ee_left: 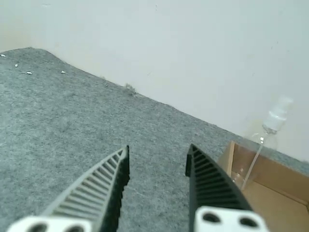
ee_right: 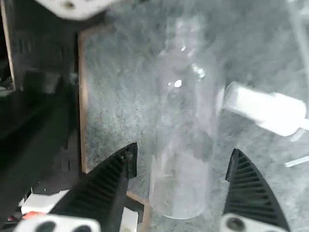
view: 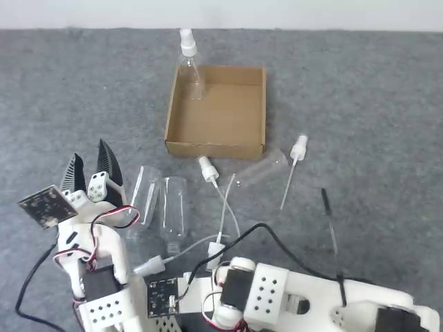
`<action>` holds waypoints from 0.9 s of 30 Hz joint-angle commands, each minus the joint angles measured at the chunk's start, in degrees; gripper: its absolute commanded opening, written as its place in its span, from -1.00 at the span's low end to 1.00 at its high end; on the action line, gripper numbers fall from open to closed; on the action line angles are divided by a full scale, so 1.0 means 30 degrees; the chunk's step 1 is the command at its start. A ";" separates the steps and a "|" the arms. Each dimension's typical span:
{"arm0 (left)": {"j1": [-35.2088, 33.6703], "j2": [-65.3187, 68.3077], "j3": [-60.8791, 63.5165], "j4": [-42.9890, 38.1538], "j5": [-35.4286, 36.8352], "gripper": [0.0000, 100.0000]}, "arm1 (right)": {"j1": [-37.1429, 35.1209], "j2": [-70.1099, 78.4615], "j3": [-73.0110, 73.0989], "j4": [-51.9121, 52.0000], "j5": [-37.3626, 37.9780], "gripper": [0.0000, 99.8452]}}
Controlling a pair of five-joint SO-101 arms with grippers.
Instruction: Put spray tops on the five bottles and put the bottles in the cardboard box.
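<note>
The right gripper (ee_right: 184,151), jaws apart, straddles the clear bottle (ee_right: 181,96) lying mid-frame on the mat, long axis running between them; the left gripper (ee_left: 158,147), also apart, points elsewhere.

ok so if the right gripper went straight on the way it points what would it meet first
Probably the clear bottle lying ahead of the right gripper, in line with the gap between its open jaws; depth is unclear.

No legible text, numbers, signs: box (view: 214,146) at 12 o'clock plain; board (view: 46,206) at 8 o'clock, marks too small.
</note>
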State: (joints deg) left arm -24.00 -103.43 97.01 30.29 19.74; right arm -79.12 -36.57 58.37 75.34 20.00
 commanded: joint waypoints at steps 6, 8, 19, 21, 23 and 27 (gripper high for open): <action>-0.0147 -0.0293 -0.0161 -0.0733 -0.0029 -0.65 | 0.4293 0.0190 -0.0733 -0.0982 0.2755 -0.47; -0.0147 -0.0293 -0.0161 -0.0733 -0.0029 -0.65 | 0.5758 0.0220 -0.0498 -0.1363 0.3429 -0.47; -0.0147 -0.0293 -0.0161 -0.0733 -0.0029 -0.65 | 0.7722 0.0161 -0.0234 -0.1656 0.4571 -0.47; -0.0147 -0.0293 -0.0161 -0.0733 -0.0029 -0.65 | 0.7077 0.0190 -0.0234 -0.1656 0.4601 -0.47; -0.0147 -0.0293 -0.0161 -0.0733 -0.0029 -0.65 | 0.6256 0.0190 -0.0234 -0.1685 0.4601 -0.47; -0.0147 -0.0293 -0.0161 -0.0733 -0.0029 -0.65 | 0.5846 0.0249 -0.0205 -0.2623 0.4601 -0.47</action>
State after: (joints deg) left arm -24.00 -103.43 97.01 30.29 19.74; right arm -60.48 -36.48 58.29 69.89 33.01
